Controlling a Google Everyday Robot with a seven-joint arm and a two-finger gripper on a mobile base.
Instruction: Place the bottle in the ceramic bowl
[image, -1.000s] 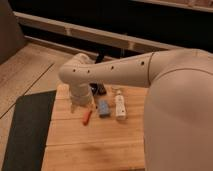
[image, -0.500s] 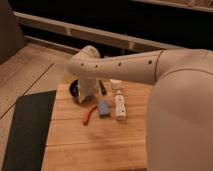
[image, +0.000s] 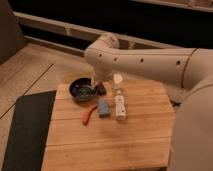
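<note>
Items counted on the one wooden tabletop (image: 135, 145): one bottle (image: 120, 106), one ceramic bowl (image: 81, 90), one blue block (image: 103, 107), one red-handled tool (image: 89, 115). One gripper (image: 100, 86) is seen just beside the bowl's right rim, jaws apart, carried by one arm (image: 145, 62).

White bottle (image: 120, 106), blue block (image: 103, 107), red tool (image: 89, 115); dark glossy bowl (image: 73, 90); light plank-striped table (image: 110, 141). Pale gripper (image: 117, 80) just behind the bottle.

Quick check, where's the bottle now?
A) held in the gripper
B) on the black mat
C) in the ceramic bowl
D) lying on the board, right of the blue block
D: the bottle lies on the board beside the blue block; the gripper is by the ceramic bowl.
</note>
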